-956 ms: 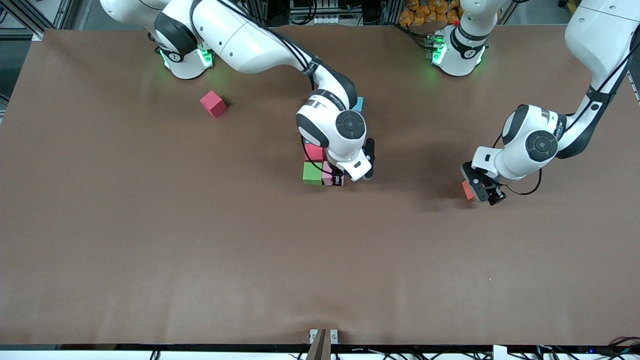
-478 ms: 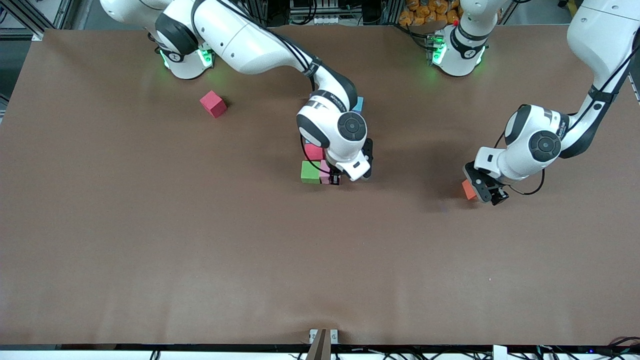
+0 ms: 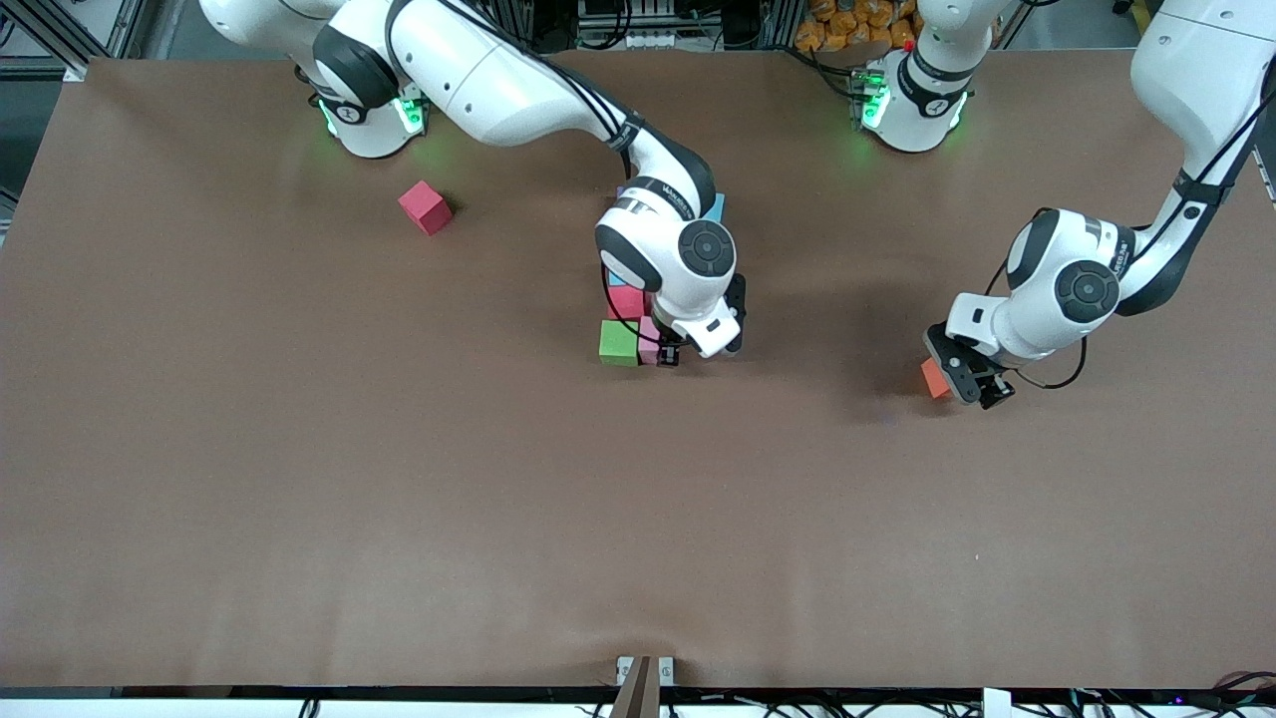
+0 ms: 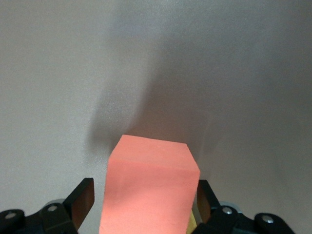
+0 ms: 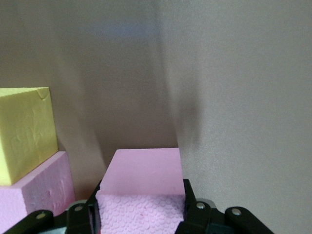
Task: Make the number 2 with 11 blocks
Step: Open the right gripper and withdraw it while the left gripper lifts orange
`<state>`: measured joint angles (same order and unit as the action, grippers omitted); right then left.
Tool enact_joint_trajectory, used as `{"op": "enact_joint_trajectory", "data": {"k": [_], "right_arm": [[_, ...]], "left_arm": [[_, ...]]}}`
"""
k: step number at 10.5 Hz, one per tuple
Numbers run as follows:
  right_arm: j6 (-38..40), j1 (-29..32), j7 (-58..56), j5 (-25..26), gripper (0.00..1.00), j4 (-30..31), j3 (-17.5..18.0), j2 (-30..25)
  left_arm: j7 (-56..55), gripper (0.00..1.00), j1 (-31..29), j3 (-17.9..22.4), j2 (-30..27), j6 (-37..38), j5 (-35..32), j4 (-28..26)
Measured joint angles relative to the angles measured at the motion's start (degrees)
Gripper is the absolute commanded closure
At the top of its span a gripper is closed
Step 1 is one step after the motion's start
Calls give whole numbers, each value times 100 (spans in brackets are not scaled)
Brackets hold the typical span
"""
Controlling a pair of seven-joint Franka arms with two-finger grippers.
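Note:
My right gripper (image 3: 670,352) is low at the cluster of blocks in the middle of the table and opening around a pink block (image 5: 144,187). In the front view a green block (image 3: 618,342), a pink block (image 3: 648,338) and a red-pink block (image 3: 626,300) lie together there, and the hand hides most of the rest. A light blue block (image 3: 714,207) shows past the wrist. A yellow block (image 5: 24,131) and another pink block (image 5: 39,192) show in the right wrist view. My left gripper (image 3: 975,387) is open astride an orange block (image 3: 933,378) (image 4: 148,187) on the table, with a gap at one finger (image 4: 83,201).
A lone red block (image 3: 426,206) lies toward the right arm's end of the table, close to that arm's base. The brown table (image 3: 399,499) stretches wide between the cluster and the front camera.
My right gripper has edged with its pink block toward the cluster, and the green block has shifted a little toward the right arm's end. My left gripper has barely moved.

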<state>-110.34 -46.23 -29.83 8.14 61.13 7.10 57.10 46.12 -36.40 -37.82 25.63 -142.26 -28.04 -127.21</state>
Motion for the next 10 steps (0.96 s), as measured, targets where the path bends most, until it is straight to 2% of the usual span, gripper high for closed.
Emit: {"op": "enact_joint_trajectory", "data": {"k": [7,8,9,10], "right_arm": [[-18,-7,10,-10,0,-82,1,-5],[-14,-14,10,-15,0,-121,14,-10],[-11,-28,11,-23,0,-154,25,-16],[-9,-39,14,-54,0,-175,29,-32]], "left_arm": [[1,30,-1,0,0,-1,-4,4],[2,42,-1,-1,0,-1,-4,6],[2,47,-1,-1,0,-2,-5,15],[2,47,-1,-4,-1,-2,-5,30]]}}
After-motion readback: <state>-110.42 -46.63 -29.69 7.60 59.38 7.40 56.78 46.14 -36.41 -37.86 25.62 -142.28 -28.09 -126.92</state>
